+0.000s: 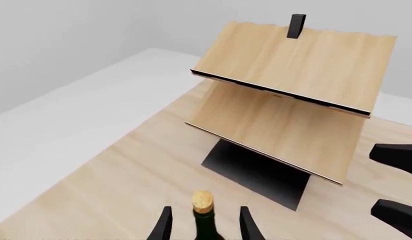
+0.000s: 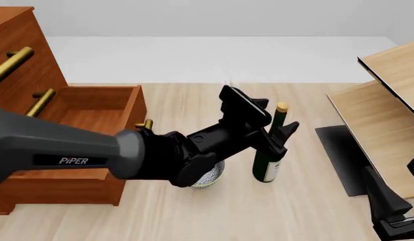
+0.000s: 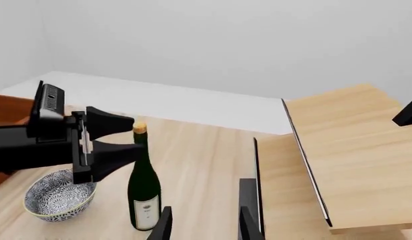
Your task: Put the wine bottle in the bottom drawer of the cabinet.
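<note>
The bottle (image 2: 270, 156) stands upright at frame centre, its neck between the open, empty left tool's (image 2: 277, 131) fingers; the right tool (image 3: 204, 224), open and empty, waits lower right.

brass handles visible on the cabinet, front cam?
3. Top handle at the upper left, second handle just below it, third handle on the open bottom drawer, mostly hidden behind the left arm. More may be out of frame.
</note>
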Robot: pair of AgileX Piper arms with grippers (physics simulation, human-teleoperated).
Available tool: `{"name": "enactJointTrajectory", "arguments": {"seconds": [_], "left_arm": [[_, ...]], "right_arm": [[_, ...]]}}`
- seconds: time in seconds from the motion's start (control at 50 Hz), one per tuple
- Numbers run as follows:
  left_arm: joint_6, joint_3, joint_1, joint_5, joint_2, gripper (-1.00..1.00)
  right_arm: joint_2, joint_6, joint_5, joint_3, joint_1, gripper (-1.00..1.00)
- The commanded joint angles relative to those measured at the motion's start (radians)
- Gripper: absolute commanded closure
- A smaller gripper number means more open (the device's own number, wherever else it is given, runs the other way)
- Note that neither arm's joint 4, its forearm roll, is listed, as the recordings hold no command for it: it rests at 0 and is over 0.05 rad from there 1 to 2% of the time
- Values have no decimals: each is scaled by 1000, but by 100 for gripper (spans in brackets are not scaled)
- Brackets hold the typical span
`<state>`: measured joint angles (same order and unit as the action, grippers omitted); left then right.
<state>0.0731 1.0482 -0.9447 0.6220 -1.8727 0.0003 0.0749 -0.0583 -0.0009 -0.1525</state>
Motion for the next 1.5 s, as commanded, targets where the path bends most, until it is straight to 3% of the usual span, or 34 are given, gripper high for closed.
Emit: {"name": "enactJointTrajectory", "arguments": {"seconds": [0.02,0.36,1.08,1.1,1.5], "left_arm": [[-9,6,7,13,-27,-100],[-17,17,17,31,-89,-100],[-33,22,10,36,-78,-100],[-32,22,8,34,-79,100],[-47,17,11,30,-64,100]], "right_arm": [[0,1,-1,0,0,-100],[0,0,-5,0,-3,-100],[0,3,-6,1,0,-100],[0,3,-6,1,1,-100],[0,2,-3,0,-1,-100]]}}
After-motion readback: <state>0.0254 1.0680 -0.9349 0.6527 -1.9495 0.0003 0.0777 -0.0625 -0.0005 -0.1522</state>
